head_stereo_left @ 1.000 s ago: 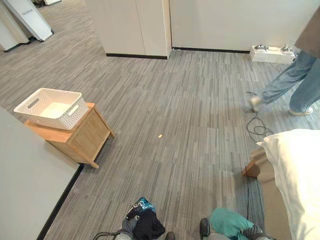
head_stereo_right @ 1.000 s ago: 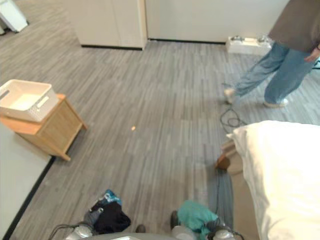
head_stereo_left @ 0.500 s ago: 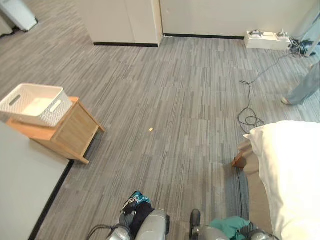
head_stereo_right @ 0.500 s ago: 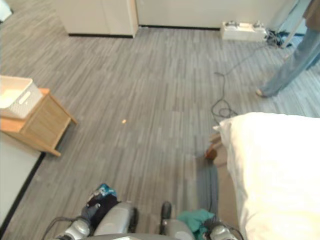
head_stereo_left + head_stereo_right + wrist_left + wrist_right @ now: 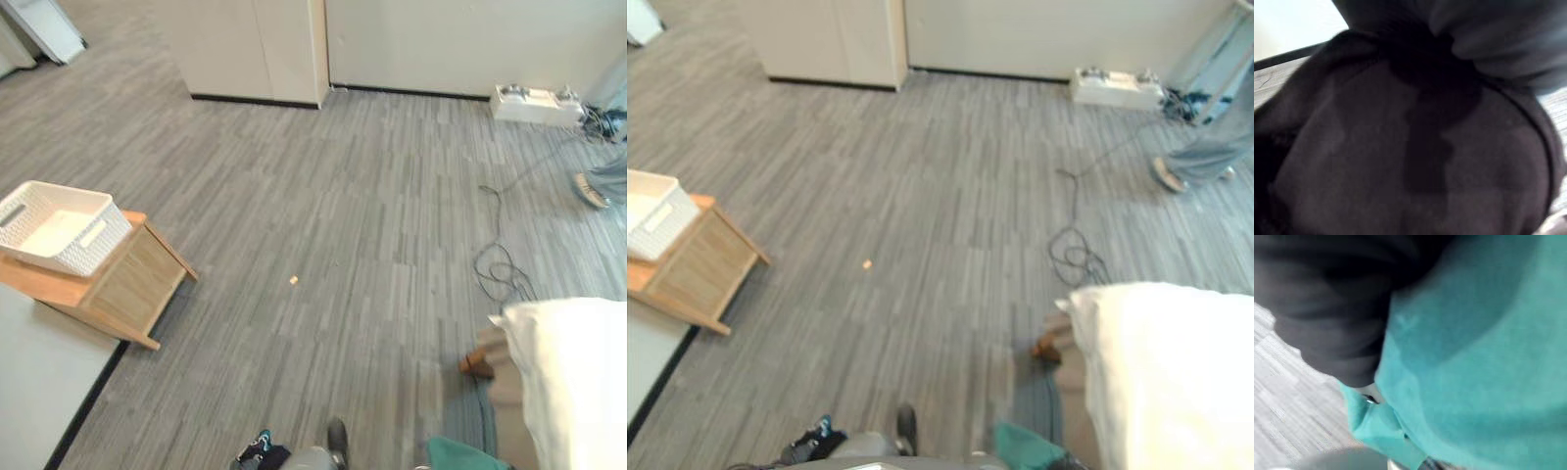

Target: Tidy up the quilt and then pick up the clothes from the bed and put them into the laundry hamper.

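Fingers hidden under cloth on both hands; each hand grips a garment. Dark garment (image 5: 1400, 156) covers left wrist view, teal garment (image 5: 1474, 357) right. Recommend approaching white hamper (image 5: 54, 227) squarely before releasing over it.

A white slotted laundry hamper (image 5: 54, 227) sat upright on a low wooden stand at far left. The white quilt (image 5: 1176, 372) covered the bed at near right. A dark garment (image 5: 1410, 161) and a teal garment (image 5: 1474, 357) showed bunched at the near edge.
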{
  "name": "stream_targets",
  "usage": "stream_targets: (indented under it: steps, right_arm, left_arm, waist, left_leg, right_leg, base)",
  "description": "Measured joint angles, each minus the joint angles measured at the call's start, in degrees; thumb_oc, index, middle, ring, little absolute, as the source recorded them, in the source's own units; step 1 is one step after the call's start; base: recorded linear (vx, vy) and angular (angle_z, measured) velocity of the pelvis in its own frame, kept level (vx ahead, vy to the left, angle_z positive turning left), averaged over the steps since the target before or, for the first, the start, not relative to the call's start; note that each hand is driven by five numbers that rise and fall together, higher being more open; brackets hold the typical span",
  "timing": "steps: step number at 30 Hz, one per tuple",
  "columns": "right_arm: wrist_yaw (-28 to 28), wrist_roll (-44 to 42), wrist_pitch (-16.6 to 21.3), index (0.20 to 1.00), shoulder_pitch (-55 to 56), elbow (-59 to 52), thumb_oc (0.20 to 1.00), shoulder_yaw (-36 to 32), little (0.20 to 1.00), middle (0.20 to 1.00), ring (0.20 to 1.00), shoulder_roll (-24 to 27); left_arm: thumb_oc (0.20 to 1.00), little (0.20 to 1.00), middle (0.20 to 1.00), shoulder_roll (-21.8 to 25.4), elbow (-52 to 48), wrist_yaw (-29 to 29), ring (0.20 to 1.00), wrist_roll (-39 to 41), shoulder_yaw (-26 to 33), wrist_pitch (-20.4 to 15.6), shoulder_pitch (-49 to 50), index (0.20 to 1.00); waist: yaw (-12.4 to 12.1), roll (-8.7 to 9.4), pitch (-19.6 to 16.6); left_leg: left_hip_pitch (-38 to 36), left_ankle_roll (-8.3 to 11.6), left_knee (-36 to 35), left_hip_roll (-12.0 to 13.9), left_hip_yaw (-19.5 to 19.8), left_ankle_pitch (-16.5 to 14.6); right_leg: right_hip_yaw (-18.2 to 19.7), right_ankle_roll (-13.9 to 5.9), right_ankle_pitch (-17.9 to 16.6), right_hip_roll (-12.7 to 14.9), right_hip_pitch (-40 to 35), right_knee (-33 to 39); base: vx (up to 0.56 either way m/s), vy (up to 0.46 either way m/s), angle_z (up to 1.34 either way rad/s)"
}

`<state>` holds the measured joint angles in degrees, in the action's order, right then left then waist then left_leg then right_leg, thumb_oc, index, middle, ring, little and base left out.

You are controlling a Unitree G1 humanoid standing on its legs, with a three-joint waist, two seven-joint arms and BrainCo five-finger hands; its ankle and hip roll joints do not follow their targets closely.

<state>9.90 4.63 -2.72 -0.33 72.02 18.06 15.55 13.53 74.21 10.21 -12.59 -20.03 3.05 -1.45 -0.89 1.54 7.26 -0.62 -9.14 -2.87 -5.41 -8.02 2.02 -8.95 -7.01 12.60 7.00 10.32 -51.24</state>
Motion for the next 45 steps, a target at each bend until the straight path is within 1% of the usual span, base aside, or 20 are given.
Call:
stream_targets:
  steps: [2,4,7,10,11,14,15,17,19,21,26,29,30,32,34,36,38,41,43,45]
  right_arm:
    - [0.0,0.0,0.0,0.200,-2.2,-3.0,0.200,-1.4,0.200,0.200,0.200,0.2]
    - [0.1,-0.3,0.5,0.200,-3.6,-6.3,0.200,-2.2,0.200,0.200,0.200,0.3]
    - [0.1,-0.4,1.0,0.200,-4.0,-5.7,0.200,-2.1,0.200,0.200,0.200,-0.3]
    - [0.2,-0.2,0.9,0.200,-4.9,-5.6,0.200,-2.8,0.200,0.200,0.200,0.0]
    - [0.0,-0.2,0.7,0.200,-4.7,-3.8,0.200,-3.0,0.200,0.200,0.200,0.0]
    - [-0.2,0.0,0.1,0.200,-4.3,-2.1,0.200,-2.9,0.200,0.200,0.200,0.2]
    - [-0.2,0.4,0.0,0.200,-4.1,-1.3,0.200,-3.1,0.200,0.200,0.200,0.4]
    - [-0.2,0.7,-0.2,0.200,-4.3,-1.4,0.200,-2.9,0.200,0.200,0.200,1.0]
    - [-0.2,1.6,-0.2,0.200,-6.0,-0.8,0.200,-2.0,0.200,0.200,0.200,1.1]
    - [-0.1,1.9,0.0,0.200,-8.3,-1.7,0.200,0.8,0.200,0.200,0.200,1.2]
    - [-0.3,2.1,0.0,0.200,-8.4,-1.2,0.200,4.9,0.200,0.200,0.200,1.4]
    - [-0.4,2.2,0.0,0.200,-7.2,0.0,0.200,4.2,0.200,0.200,0.200,-0.7]
    - [-0.3,2.2,0.4,0.200,-5.7,1.0,0.200,3.5,0.200,0.200,0.200,-1.1]
    - [-0.3,2.2,0.1,0.200,-2.3,0.3,0.200,2.4,0.200,0.200,0.200,0.0]
    - [-0.8,2.2,0.5,0.200,-2.1,-0.1,0.200,0.7,0.200,0.200,0.200,-2.3]
    - [-0.7,2.0,-0.4,0.200,-1.6,0.2,0.200,-1.1,0.200,0.200,0.200,-1.3]
    - [-0.5,1.9,-0.8,0.200,-1.6,0.3,0.200,-1.6,0.200,0.200,0.200,-0.1]
    - [-0.1,0.8,0.1,0.200,-2.0,-0.7,0.200,-2.0,0.200,0.200,0.200,0.2]
    - [-0.1,-0.5,0.3,0.200,-2.8,-1.1,0.200,-2.2,0.200,0.200,0.200,0.1]
    - [-0.2,-0.6,0.2,0.200,-2.5,-0.2,0.200,-3.5,0.200,0.200,0.200,-0.2]
  left_arm:
    - [0.200,0.200,0.200,-0.1,-1.1,-1.0,0.200,-2.2,-5.8,0.7,-4.6,0.200]
    - [0.200,0.200,0.200,-0.4,-3.4,-1.1,0.200,-3.3,-7.0,0.4,-10.5,0.200]
    - [0.200,0.200,0.200,0.1,-5.0,-0.5,0.200,-3.9,-6.4,-1.4,-13.9,0.200]
    - [0.200,0.200,0.200,-0.7,-5.5,-0.2,0.200,-4.0,-6.0,-1.3,-10.6,0.200]
    - [0.200,0.200,0.200,-1.8,-4.5,-0.1,0.200,-4.0,-5.8,-1.3,-8.6,0.200]
    - [0.200,0.200,0.200,-4.6,-1.8,-0.6,0.200,-4.0,-3.8,-1.5,-6.1,0.200]
    - [0.200,0.200,0.200,-4.6,-1.1,-0.9,0.200,-3.9,-1.2,-1.8,-4.4,0.200]
    - [0.200,0.200,0.200,-2.6,-1.3,-0.6,0.200,-3.7,1.3,-1.8,-5.6,0.200]
    - [0.200,0.200,0.200,-1.4,-1.2,0.4,0.200,-3.3,1.7,-1.5,-5.3,0.200]
    - [0.200,0.200,0.200,-0.8,-1.5,1.0,0.200,-3.2,2.0,-1.2,-2.8,0.200]
    - [0.200,0.200,0.200,-1.4,-3.0,0.9,0.200,-3.2,3.8,-1.1,-1.5,0.200]
    - [0.200,0.200,0.200,-1.0,-1.2,0.5,0.200,-3.2,4.1,-0.6,-1.1,0.200]
    - [0.200,0.200,0.200,-2.3,0.5,0.1,0.200,-3.2,4.5,0.0,-0.8,0.200]
    - [0.200,0.200,0.200,-2.8,0.5,-0.4,0.200,-3.3,1.6,0.0,0.3,0.200]
    - [0.200,0.200,0.200,-0.3,-0.1,-1.1,0.200,-3.4,0.0,0.5,-0.5,0.200]
    - [0.200,0.200,0.200,-0.8,0.8,-1.2,0.200,-3.8,-1.9,0.9,-3.8,0.200]
    - [0.200,0.200,0.200,-1.2,-0.9,-1.1,0.200,-4.0,-3.3,0.6,-6.6,0.200]
    - [0.200,0.200,0.200,-1.0,-2.1,-0.8,0.200,-4.1,-3.3,0.4,-8.3,0.200]
    - [0.200,0.200,0.200,-1.1,-1.4,-0.8,0.200,-4.2,-3.2,0.5,-8.2,0.200]
    - [0.200,0.200,0.200,-1.8,-1.7,-0.4,0.200,-4.5,-2.7,-0.1,-6.7,0.200]
  waist:
    - [2.2,-1.25,1.7]
    - [5.4,-4.95,4.8]
    - [6.4,-3.29,4.3]
    - [6.8,-3.39,3.1]
    - [7.0,-3.99,2.4]
    - [7.3,-4.05,2.0]
    - [5.2,-2.81,2.2]
    - [2.6,-2.04,3.0]
    - [0.4,-1.03,3.9]
    - [-0.4,0.30,4.8]
    - [-0.5,-1.50,3.8]
    - [-1.8,1.89,2.0]
    - [-1.3,1.45,0.9]
    - [-1.6,-4.03,-1.5]
    - [0.7,2.35,-0.4]
    - [2.9,0.88,1.1]
    - [3.8,-1.46,2.8]
    - [4.9,-1.56,3.7]
    - [5.8,-1.61,3.2]
    - [6.0,-2.00,3.2]
  left_leg:
    - [-3.4,-0.91,-0.5,-0.6,4.8,-1.7]
    - [-5.9,1.51,0.0,1.8,11.5,-2.8]
    - [-10.8,2.47,-1.8,0.2,15.8,-5.8]
    - [-16.7,3.16,-1.7,0.7,18.4,-11.3]
    - [-18.5,5.49,1.5,1.4,18.1,-14.1]
    - [-12.2,10.80,24.9,2.2,14.6,-13.0]
    - [-3.5,15.69,43.4,2.0,13.3,-2.9]
    - [9.4,13.98,58.9,3.2,11.7,-1.0]
    - [16.2,13.73,61.5,5.0,7.4,-0.9]
    - [21.6,13.90,53.2,7.0,1.2,-0.9]
    - [17.0,11.93,4.9,8.1,-14.7,3.5]
    - [16.0,4.86,4.5,2.1,-19.5,2.4]
    - [14.3,-0.96,8.1,-0.1,-18.1,0.2]
    - [6.6,-7.35,3.3,1.0,-17.2,-2.3]
    - [2.7,-5.81,2.8,-3.7,-10.8,-2.5]
    - [0.3,-4.74,3.3,-4.2,-3.9,-2.8]
    - [-3.9,-3.29,1.6,-3.1,2.6,-2.9]
    - [-7.8,-1.61,0.9,-2.3,11.6,-5.6]
    - [-9.6,-0.30,-0.1,-1.2,17.5,-7.8]
    - [-11.3,3.78,0.6,1.0,20.1,-9.0]
  right_leg:
    - [4.3,1.02,0.5,-0.1,8.0,-0.6]
    - [6.0,1.59,0.5,-5.3,11.2,17.7]
    - [7.0,-0.74,-6.9,-2.9,12.5,43.6]
    - [5.4,-0.39,-8.9,-2.7,12.6,43.2]
    - [4.9,1.93,-13.2,-3.1,11.8,40.4]
    - [4.6,5.21,-19.3,-4.5,4.2,43.3]
    - [3.1,11.16,-19.6,-5.3,-0.2,45.5]
    - [2.6,13.69,-18.2,-6.4,-5.0,48.9]
    - [2.7,13.61,-17.8,-6.5,-9.1,51.2]
    - [1.2,11.73,-15.3,-6.6,-15.5,55.0]
    - [-6.0,9.68,-8.6,-10.5,-23.3,56.0]
    - [-9.3,4.75,-5.1,-10.3,-26.8,54.8]
    - [-10.6,3.28,-3.9,-11.5,-26.0,48.0]
    - [-11.8,1.57,-0.7,-15.3,-21.8,31.3]
    - [-9.0,-1.02,1.4,-4.6,-8.4,-0.3]
    - [-2.7,-0.13,2.0,-3.2,-1.0,-6.8]
    - [3.3,-0.05,2.0,-3.5,5.0,-2.8]
    - [7.8,-0.40,0.9,-2.3,6.9,22.9]
    - [11.3,-2.12,-6.8,-2.4,5.3,44.4]
    - [8.9,-1.02,-14.7,-2.2,3.1,49.1]
  base:
    - [0.71,-0.112,1.13]
    - [0.70,-0.190,1.72]
    - [0.66,-0.198,1.17]
    - [0.60,-0.247,0.38]
    - [0.58,-0.247,0.23]
    - [0.44,-0.271,0.38]
    - [0.43,-0.316,0.21]
    - [0.39,-0.226,0.11]
    - [0.47,-0.092,-0.13]
    - [0.74,-0.023,-0.09]
    - [0.68,0.083,0.50]
    - [0.54,0.129,0.70]
    - [0.36,0.168,0.90]
    - [0.39,0.158,0.80]
    - [0.61,0.074,1.14]
    - [0.48,-0.062,1.90]
    - [0.56,-0.185,1.97]
    - [0.67,-0.282,1.58]
    - [0.75,-0.337,1.30]
    - [0.53,-0.269,1.06]
